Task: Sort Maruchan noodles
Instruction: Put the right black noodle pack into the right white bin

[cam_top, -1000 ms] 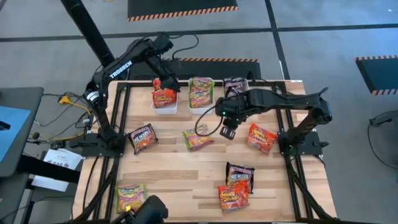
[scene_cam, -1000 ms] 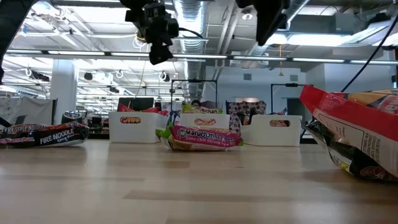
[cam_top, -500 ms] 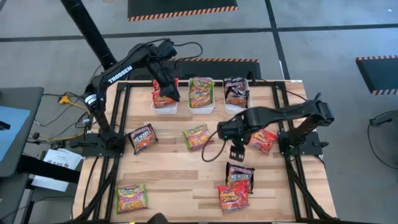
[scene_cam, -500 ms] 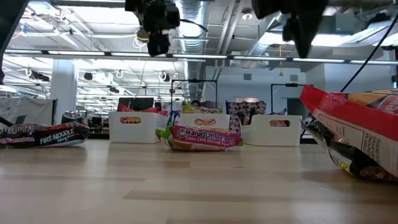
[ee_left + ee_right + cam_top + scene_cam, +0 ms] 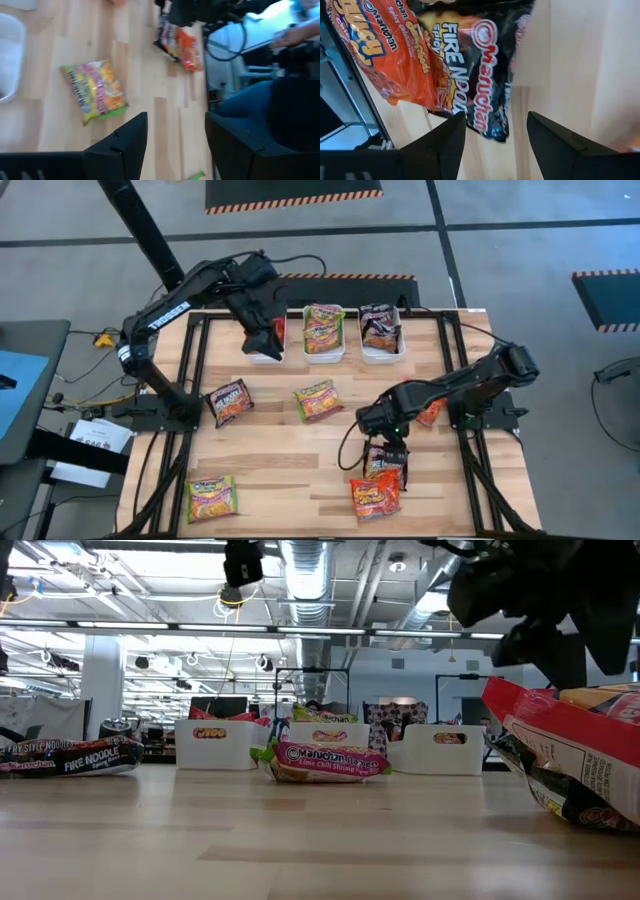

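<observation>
Maruchan noodle packets lie flat on the wooden table. A black one [image 5: 386, 471] lies near the front right, with one end under a red-orange one [image 5: 375, 498]. My right gripper [image 5: 385, 450] hovers open just above the black packet [image 5: 480, 85], pointing steeply down, and touches nothing. Another red-orange packet [image 5: 432, 412] is partly hidden behind that arm. Toward the middle and left lie a green packet [image 5: 318, 400], a black-red one [image 5: 229, 402] and a second green one [image 5: 211, 498]. My left gripper [image 5: 262, 338] is open and empty, high over the left white bin [image 5: 266, 356].
Three white bins stand in a row at the far edge: the left one, a middle one [image 5: 324, 352] holding green packets and a right one [image 5: 381, 352] holding black ones. Bare wood lies between the bins and the near edge. A person's hand and sleeve show beyond the table [image 5: 300, 35].
My right gripper has swung from beside the bins toward the table's near edge and gone down, tipping steeply downward, and now stands over the black packet at the front right. My left gripper has risen above the left bin and drifted slightly toward the near edge.
</observation>
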Robot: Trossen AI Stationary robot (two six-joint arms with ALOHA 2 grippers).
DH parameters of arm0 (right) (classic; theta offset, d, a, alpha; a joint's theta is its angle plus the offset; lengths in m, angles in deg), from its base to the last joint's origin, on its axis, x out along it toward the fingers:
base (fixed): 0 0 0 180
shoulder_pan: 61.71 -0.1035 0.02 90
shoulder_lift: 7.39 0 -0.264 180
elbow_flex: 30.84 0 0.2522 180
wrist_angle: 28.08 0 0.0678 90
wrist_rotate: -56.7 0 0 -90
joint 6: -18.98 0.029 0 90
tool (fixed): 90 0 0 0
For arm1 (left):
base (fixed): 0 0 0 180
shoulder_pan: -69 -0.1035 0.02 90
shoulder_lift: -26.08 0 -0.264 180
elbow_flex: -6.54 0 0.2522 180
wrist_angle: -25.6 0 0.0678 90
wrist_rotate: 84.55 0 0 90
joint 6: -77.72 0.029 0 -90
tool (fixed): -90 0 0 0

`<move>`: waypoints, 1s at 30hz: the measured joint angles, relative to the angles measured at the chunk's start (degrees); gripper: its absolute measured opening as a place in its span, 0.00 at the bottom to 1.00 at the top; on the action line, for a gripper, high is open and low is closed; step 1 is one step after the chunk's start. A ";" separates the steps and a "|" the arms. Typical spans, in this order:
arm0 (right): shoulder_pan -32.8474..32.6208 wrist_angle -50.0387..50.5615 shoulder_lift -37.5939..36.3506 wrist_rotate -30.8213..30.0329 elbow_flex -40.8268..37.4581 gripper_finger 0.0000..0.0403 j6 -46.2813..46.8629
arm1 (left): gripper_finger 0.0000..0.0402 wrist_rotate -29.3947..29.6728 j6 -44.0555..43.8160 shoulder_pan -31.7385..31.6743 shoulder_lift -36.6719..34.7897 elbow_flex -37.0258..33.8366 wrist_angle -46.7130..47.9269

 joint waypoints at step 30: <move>-1.00 -15.92 9.30 6.41 -5.46 0.31 4.92 | 0.45 17.98 -2.77 5.97 -2.16 -0.04 -0.10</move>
